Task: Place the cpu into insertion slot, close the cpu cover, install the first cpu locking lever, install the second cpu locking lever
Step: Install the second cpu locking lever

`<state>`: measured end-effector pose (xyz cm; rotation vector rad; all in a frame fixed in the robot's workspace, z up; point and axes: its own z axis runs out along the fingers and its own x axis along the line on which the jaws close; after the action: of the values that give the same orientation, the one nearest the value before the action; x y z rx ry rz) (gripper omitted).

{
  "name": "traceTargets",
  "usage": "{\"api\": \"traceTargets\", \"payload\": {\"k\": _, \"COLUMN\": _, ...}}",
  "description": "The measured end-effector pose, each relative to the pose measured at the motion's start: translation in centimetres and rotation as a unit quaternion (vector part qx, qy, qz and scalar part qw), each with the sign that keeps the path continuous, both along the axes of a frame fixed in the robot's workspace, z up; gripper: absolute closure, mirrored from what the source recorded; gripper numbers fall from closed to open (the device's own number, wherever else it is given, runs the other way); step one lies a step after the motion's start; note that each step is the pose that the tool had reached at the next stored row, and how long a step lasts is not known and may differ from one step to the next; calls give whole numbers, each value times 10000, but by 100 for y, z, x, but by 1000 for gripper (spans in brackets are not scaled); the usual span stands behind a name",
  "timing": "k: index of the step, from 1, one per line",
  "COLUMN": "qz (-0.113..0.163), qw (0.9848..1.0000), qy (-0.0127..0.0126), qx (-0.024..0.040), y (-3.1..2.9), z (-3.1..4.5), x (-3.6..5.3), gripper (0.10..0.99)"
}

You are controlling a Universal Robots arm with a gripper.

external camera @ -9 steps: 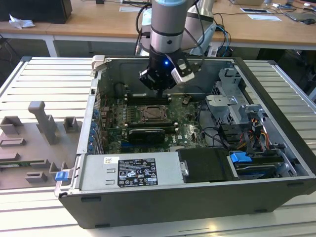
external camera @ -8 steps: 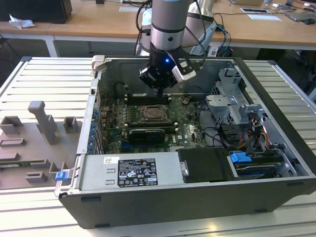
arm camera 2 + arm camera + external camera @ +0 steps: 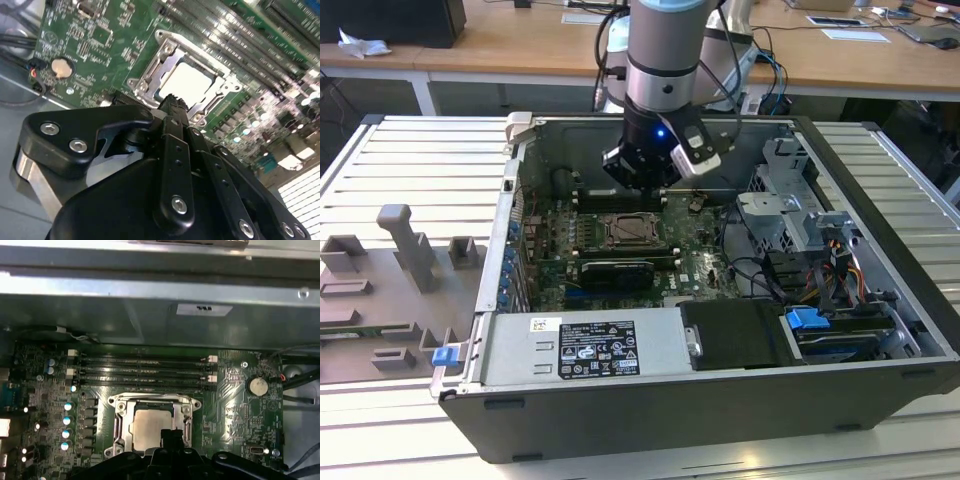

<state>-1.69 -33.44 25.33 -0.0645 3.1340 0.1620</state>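
In the exterior view, at the frame's left, grey plastic fixtures (image 3: 395, 270) lie on the ribbed metal table (image 3: 410, 170). Right of them the open computer case (image 3: 720, 400) takes up the middle and right of the frame, with its green motherboard (image 3: 545, 250) on the floor of the case. The insertion slot (image 3: 630, 232) sits near the centre of the frame, a dark square with a silvery rim. The arm comes down from the upper centre, and the hand (image 3: 642, 178) hangs just above and behind the slot (over the long memory slots (image 3: 610, 195)).

In the first wrist view the cpu (image 3: 152, 424) lies flat inside the insertion slot (image 3: 116, 426) at lower centre, its pale face showing through the opening of the cpu cover (image 3: 152, 401), which lies flat around it. The black fingertips (image 3: 171, 436) meet in a single narrow tip at the near edge of the chip and hold nothing. A round coin battery (image 3: 258, 386) is at the right.

In the second wrist view the hand (image 3: 172, 102) is clenched, its tip at the edge of the bright cpu (image 3: 187, 80) in the upper centre.
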Motion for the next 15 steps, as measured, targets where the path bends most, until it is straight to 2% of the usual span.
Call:
{"api": "traceTargets", "payload": {"k": 5, "qz": 0, "qw": 10000, "qy": 1, "qx": 0, "y": -99, "z": -5, "x": 0, "gripper": 980}}
{"api": "traceTargets", "payload": {"k": 8, "qz": 0, "qw": 10000, "qy": 30, "qx": 0, "y": -126, "z": -16, "x": 0, "gripper": 980}}
{"api": "traceTargets", "payload": {"k": 15, "qz": 0, "qw": 10000, "qy": 31, "qx": 50, "y": -216, "z": -31, "x": -2, "gripper": 980}}
